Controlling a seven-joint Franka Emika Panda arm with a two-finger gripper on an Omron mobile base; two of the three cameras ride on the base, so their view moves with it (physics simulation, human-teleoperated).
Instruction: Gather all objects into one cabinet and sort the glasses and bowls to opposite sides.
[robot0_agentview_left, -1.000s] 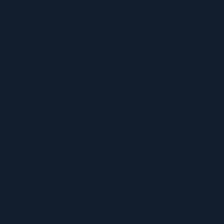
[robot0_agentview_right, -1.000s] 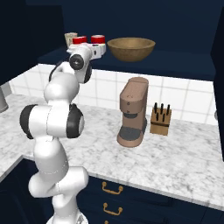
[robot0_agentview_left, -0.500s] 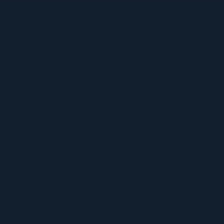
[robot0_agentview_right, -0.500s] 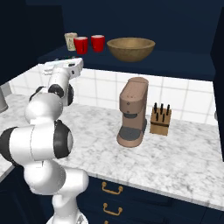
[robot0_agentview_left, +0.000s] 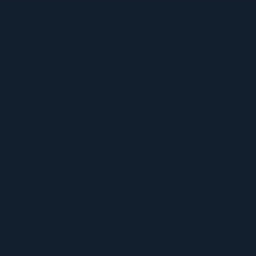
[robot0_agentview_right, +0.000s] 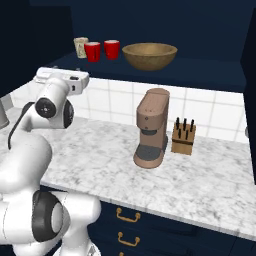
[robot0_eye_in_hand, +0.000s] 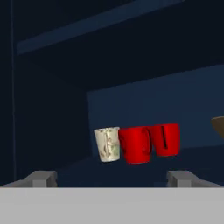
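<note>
Up on the wide navy inner shelf (robot0_agentview_right: 200, 67) of the dark navy wall cabinet (robot0_agentview_right: 165, 22) you have all four task pieces standing in one row: at the left end the small beige mottled cup (robot0_agentview_right: 80, 47), just beside it the first glossy red cup (robot0_agentview_right: 92, 51), next the second glossy red cup (robot0_agentview_right: 112, 49), and then, a little apart to the right, the wide brown wooden bowl (robot0_agentview_right: 149, 55). From the hand view you see the same three cups upright and close together, the beige one (robot0_eye_in_hand: 107, 144) on the left, the nearer red one (robot0_eye_in_hand: 135, 145) overlapping the farther red one (robot0_eye_in_hand: 166, 139), with a sliver of the bowl's rim (robot0_eye_in_hand: 218, 126) at the right edge. Your hand (robot0_eye_in_hand: 112, 177) is spread wide with nothing between its fingers (robot0_eye_in_hand: 41, 177), and it sits back from the cups, level with the shelf and pointed at them. In the right base view the white arm reaches up at the left, below and in front of the shelf's left end. Down on the grey-veined marble table (robot0_agentview_right: 210, 182) stand the brown coffee machine (robot0_agentview_right: 152, 128) and, just to its right, a wooden knife block (robot0_agentview_right: 183, 137), both against the white tiled wall (robot0_agentview_right: 220, 107). Navy base drawers with brass pulls (robot0_agentview_right: 128, 216) run under the table.
</note>
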